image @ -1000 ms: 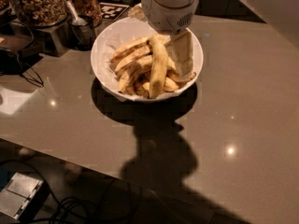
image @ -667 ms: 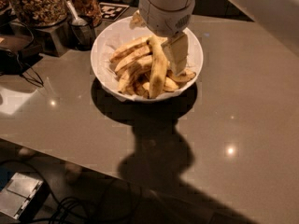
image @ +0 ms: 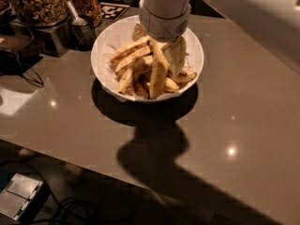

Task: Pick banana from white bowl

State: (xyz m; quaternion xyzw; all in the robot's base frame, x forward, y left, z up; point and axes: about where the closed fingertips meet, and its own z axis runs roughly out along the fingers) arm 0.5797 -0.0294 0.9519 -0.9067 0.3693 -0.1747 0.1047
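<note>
Starting near, the smooth, shiny tabletop holds the round white bowl, full of long yellow bananas. The fat banana stands tipped up in the bowl, just under my gripper. I cannot tell if my gripper squeezes it. Far left sits a dark metal cup.

A glossy grey-brown bench carries small glints of light and a broad dark shadow. Food jars and a black-and-white marker card stand at its far edge. The gripper hangs above the bench's far middle. Below, a grey box and cables lie on the dark floor.
</note>
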